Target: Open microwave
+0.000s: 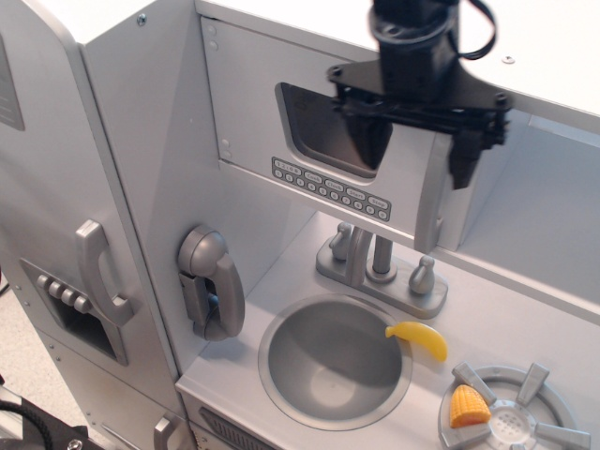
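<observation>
At the far left stands the tall grey fridge door [56, 216] with its curved handle and a dispenser panel with small knobs below it. To its right, on the side wall above the bench [525, 328], a grey toy telephone [211, 281] hangs upright. Above and right of the phone is the microwave [281, 122], its door shut flat against the cabinet, with a dark rounded window [323, 131] and a row of small buttons [330, 188] beneath that window. Below, the round sink [333, 361] is sunk into the bench, with a grey faucet [380, 262] and two taps behind it, and a yellow banana [419, 339] lies on the sink's right rim. The black gripper [417, 145] hangs in front of the upper right part of the microwave door, its fingers spread wide apart and holding nothing. The left finger [367, 141] overlaps the right edge of the window, and the right finger [464, 155] sits just right of the vertical bar handle [431, 202], so the top of the handle lies between the two fingers; whether either finger touches it cannot be told. At lower right a piece of corn [467, 405] rests on the grey stove burner [520, 408].
</observation>
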